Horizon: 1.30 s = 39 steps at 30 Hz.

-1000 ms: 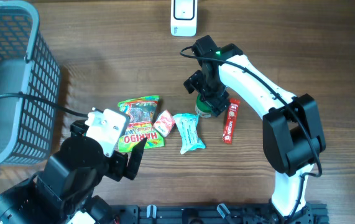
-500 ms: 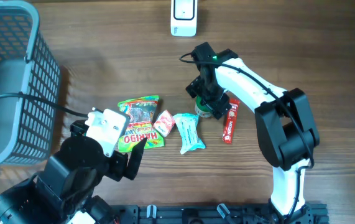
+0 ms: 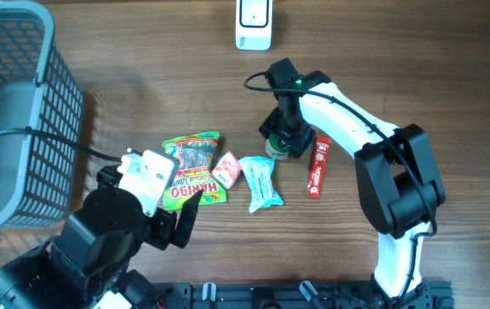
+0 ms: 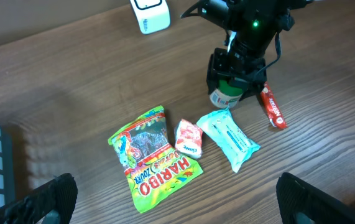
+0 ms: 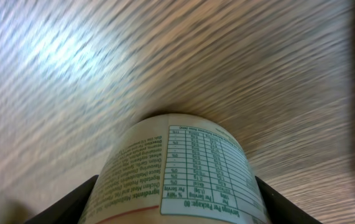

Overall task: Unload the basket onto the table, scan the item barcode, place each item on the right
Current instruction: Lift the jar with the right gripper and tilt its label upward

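- Tub, white label w/ green, on table just beside mint pouch, near red bar.
- Overhead we see it mostly hidden under R gripper, jaws pressed against both sides.
- R wrist view: label print blurry, tub's near end cut off.
- L gripper spread wide, holding nothing.

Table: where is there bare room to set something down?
Bare wood: between basket and scanner, and the right side past the right arm. Crowded: the middle, where bag, candy, packet, bottle and bar sit close together.
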Each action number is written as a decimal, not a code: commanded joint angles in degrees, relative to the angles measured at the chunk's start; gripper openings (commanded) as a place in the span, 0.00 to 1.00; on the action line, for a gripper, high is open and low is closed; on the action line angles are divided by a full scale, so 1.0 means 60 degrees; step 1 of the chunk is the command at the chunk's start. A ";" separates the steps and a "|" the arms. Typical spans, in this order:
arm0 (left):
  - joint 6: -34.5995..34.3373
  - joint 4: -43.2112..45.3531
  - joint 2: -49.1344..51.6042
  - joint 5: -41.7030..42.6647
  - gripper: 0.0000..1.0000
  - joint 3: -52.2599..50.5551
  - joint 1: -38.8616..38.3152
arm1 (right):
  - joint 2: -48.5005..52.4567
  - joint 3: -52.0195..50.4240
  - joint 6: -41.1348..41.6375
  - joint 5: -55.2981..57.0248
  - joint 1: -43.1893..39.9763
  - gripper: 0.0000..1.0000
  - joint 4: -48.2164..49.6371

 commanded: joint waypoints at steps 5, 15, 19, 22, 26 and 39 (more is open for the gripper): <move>0.0189 -0.0004 -0.0022 0.0047 1.00 -0.0015 0.0033 | 0.0346 0.0393 -0.3315 -0.3118 -0.0441 0.48 -0.1042; 0.0189 -0.0004 -0.0022 0.0047 1.00 -0.0015 0.0033 | 0.0219 0.1384 -0.7519 -0.5461 -0.1745 0.50 -0.3982; 0.0189 -0.0004 -0.0022 0.0047 1.00 -0.0015 0.0033 | 0.0219 0.1384 -0.8706 -0.5923 -0.2069 0.50 -0.4492; 0.0189 -0.0004 -0.0022 0.0047 1.00 -0.0015 0.0033 | 0.0219 0.1384 -0.9286 -0.5923 -0.2131 0.50 -0.4601; 0.0189 -0.0004 -0.0022 0.0047 1.00 -0.0015 0.0033 | 0.0219 0.1384 -0.9806 -0.5912 -0.2131 0.52 -0.4608; 0.0189 -0.0004 -0.0022 0.0047 1.00 -0.0015 0.0033 | 0.0200 0.1475 -1.0721 -0.5894 -0.2124 0.50 -0.4058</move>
